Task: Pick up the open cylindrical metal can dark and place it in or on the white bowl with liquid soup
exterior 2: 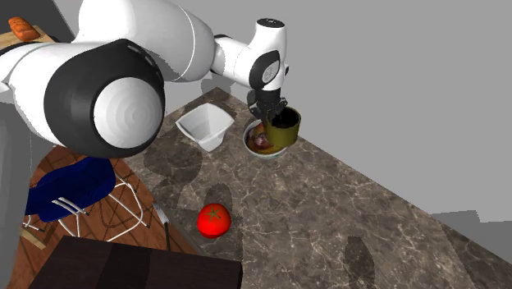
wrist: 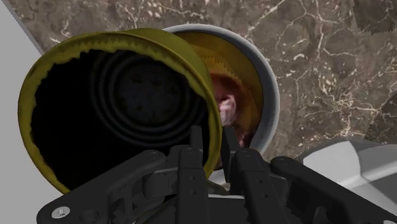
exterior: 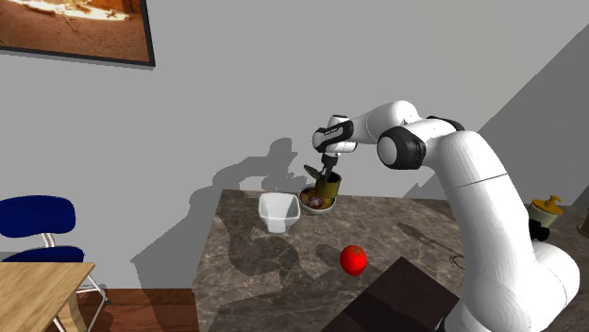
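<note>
The hand (wrist: 213, 149) grasps the olive can (wrist: 121, 102) by its rim, over the white bowl (wrist: 270, 89) on the desk (wrist: 318, 38); in the shoulder view a tomato (exterior: 354, 259) lies at the bowl's five o'clock. Placing seems the present step: next, lower gently and release.

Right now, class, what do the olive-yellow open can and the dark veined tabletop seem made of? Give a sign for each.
The olive-yellow open can: probably metal, dull tarnished finish; thin wall, jagged cut rim, ringed ridges on its base. The dark veined tabletop: looks like marble or similar stone; pale veins on brown-black ground, possibly only a printed surface.
</note>
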Available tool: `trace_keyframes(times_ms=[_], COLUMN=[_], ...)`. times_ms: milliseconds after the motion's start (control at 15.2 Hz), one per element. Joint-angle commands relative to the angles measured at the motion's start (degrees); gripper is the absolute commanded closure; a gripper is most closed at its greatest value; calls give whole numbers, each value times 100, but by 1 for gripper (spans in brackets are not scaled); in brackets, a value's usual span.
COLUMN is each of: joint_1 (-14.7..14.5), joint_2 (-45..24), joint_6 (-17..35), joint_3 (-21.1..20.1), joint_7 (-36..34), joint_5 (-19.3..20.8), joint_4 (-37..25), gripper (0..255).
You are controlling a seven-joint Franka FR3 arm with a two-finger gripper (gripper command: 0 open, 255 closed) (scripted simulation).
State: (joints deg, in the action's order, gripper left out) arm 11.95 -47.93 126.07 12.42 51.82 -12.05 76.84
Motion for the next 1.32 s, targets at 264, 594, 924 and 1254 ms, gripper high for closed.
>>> trace_keyframes(times_ms=[264, 594, 924, 1254], joint_1=[2, 6, -11, -40], joint_2=[-70, -67, 55, 378], joint_6=[75, 81, -32, -351], joint_3=[-12, -12, 7, 59], joint_7=[2, 8, -8, -37], joint_5=[-12, -13, 8, 67], joint_4=[-1, 9, 18, 19], gripper=[255, 0, 0, 0])
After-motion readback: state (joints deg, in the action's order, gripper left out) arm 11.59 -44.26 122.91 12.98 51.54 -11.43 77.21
